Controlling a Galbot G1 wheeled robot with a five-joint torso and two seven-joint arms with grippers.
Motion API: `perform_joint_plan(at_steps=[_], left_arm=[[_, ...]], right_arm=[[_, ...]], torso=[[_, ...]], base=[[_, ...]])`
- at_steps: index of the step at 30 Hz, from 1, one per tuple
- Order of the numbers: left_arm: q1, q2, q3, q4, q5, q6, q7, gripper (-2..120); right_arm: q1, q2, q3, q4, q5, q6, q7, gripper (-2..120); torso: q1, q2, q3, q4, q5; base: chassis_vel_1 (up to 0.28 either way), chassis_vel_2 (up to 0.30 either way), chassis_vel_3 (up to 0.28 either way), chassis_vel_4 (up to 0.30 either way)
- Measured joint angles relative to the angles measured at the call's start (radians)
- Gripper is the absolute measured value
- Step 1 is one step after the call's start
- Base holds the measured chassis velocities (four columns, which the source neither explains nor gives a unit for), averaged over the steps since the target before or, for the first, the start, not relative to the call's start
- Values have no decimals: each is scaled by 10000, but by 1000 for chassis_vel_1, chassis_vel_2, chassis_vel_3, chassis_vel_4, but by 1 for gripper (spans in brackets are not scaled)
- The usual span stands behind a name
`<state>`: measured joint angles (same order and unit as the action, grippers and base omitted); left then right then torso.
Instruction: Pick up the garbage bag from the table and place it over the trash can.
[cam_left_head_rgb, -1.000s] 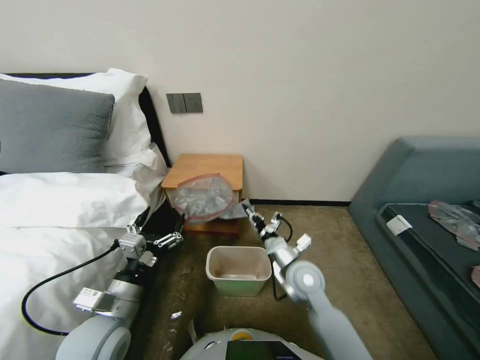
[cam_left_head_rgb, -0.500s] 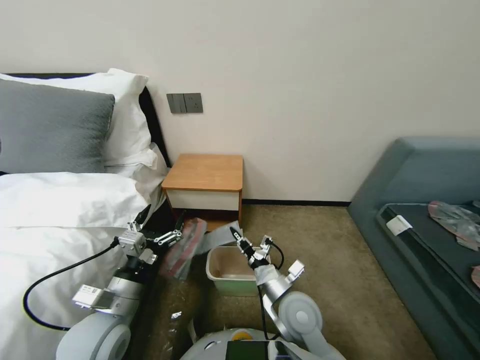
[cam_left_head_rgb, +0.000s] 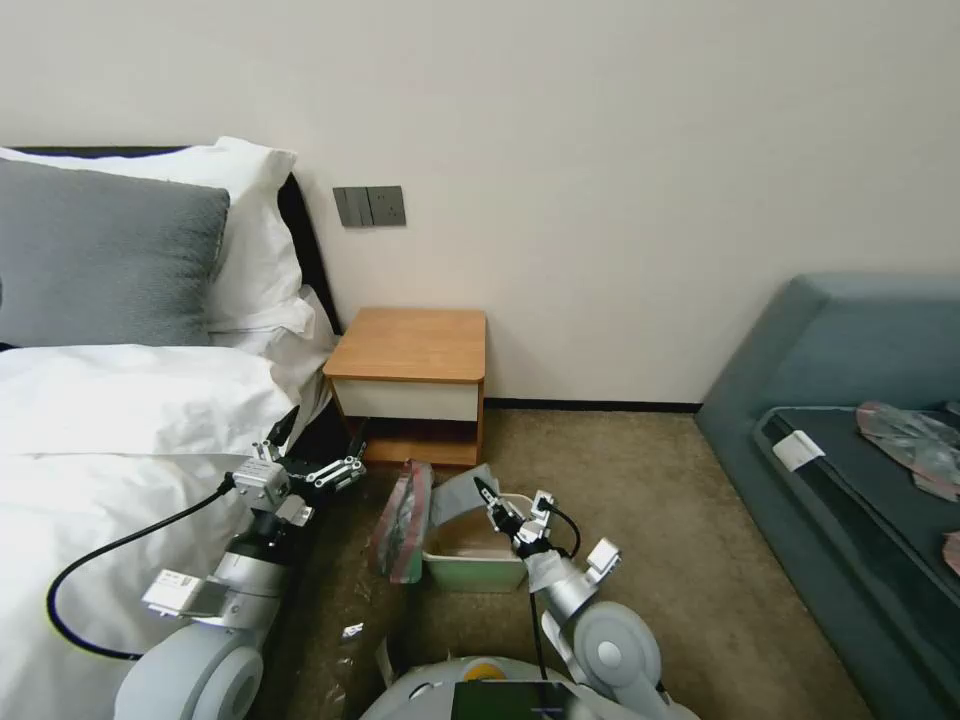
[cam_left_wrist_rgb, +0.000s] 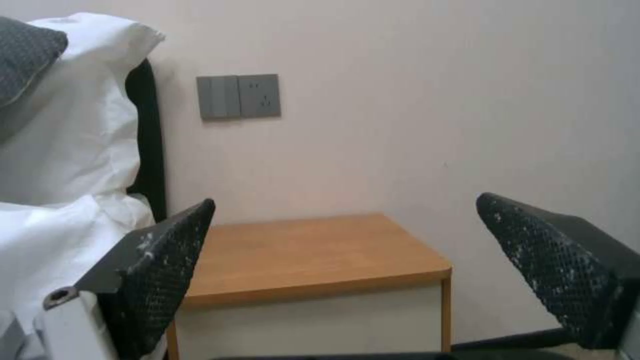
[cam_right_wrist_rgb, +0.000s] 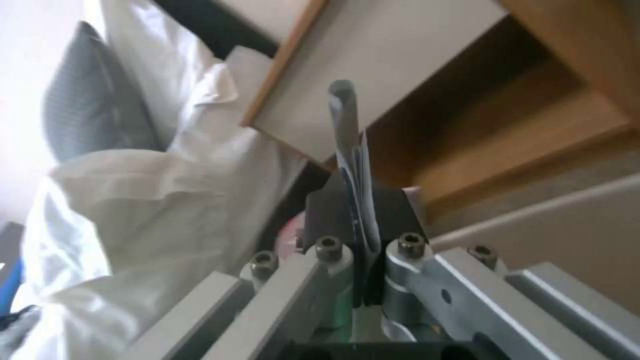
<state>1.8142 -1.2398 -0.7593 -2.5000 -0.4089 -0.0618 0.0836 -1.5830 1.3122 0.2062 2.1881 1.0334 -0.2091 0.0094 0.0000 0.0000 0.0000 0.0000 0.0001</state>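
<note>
While the right gripper (cam_left_head_rgb: 487, 492) pinches a fold of the garbage bag (cam_left_head_rgb: 405, 520) tight between its closed pads, seen edge-on as a thin grey strip in the right wrist view (cam_right_wrist_rgb: 352, 165), most of the bag hangs in a limp, gathered sheet over the left side of the trash can (cam_left_head_rgb: 480, 565), its pinkish-red rim bunched rather than spread. It looks feather-light and floppy, likely to cling, twist and slide on smooth pads, so it needs a firm pinch on the reinforced rim rather than the thin wall, which could tear. Whether any of it actually sits inside the bin is hard to tell from the head view. The left gripper (cam_left_head_rgb: 318, 447) hovers near the bed edge with fingers spread and empty, pointing toward the table (cam_left_head_rgb: 412, 345), whose top lies bare
</note>
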Motion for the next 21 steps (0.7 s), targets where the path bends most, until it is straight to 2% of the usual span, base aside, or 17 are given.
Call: perform_joint_plan(at_steps=[7,10,13,14,16,18,21], left_arm=[[12,-75,-13,48,2,-115,3,100],[21,-83,-25,72,2,-147,5,100],[8,-76,-30,100,0,-185,1,100],[8,-76,-30,100,0,-185,1,100],[0,-76,-38,110,-19,-192,-4,100],[-2,-76,-39,115,-22,-195,-4,100],[-13,-97,-35,154,-31,-217,-7,100]], right_arm=[[-469,-86,632,-152,-171,-35,-111,0],[-519,-111,674,-201,-293,-52,-97,8],[-644,-115,735,-254,-542,-64,42,23],[-644,-115,735,-254,-542,-64,42,23],[-814,-86,863,-235,-619,-87,136,34],[-858,-83,894,-220,-635,-95,155,37],[-1196,-89,1060,-45,-665,-117,293,52]], torso=[[0,0,0,-1,0],[0,0,0,1,0],[0,0,0,1,-1],[0,0,0,1,-1],[0,0,0,0,0],[0,0,0,0,0],[0,0,0,0,-2]], base=[[0,0,0,0],[0,0,0,0],[0,0,0,0],[0,0,0,0],[0,0,0,0],[0,0,0,0],[0,0,0,0]])
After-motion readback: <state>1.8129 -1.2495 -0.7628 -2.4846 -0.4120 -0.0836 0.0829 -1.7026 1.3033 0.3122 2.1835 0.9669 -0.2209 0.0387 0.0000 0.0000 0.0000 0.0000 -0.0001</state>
